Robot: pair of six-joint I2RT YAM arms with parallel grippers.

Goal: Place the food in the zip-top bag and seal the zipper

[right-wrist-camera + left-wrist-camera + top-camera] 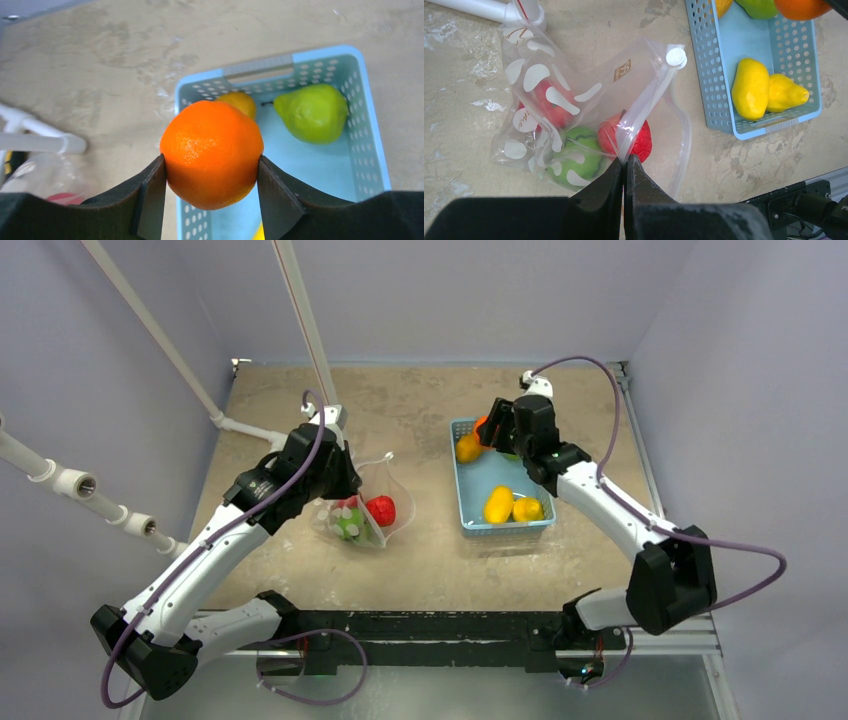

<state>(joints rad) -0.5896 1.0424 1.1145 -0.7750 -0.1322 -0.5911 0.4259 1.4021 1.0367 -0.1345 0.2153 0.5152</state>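
The clear dotted zip-top bag lies left of centre on the table, its mouth lifted. My left gripper is shut on the pale zipper strip at the mouth, below the white slider. Inside the bag are a red fruit, a green striped one and another red one. My right gripper is shut on an orange fruit, held above the basket's far left corner. In the top view the bag and the orange fruit both show.
The light-blue basket stands right of the bag and holds two yellow fruits, a yellow-orange one and a green pear. White pipes run along the left side, and a slanted pole rises behind the bag.
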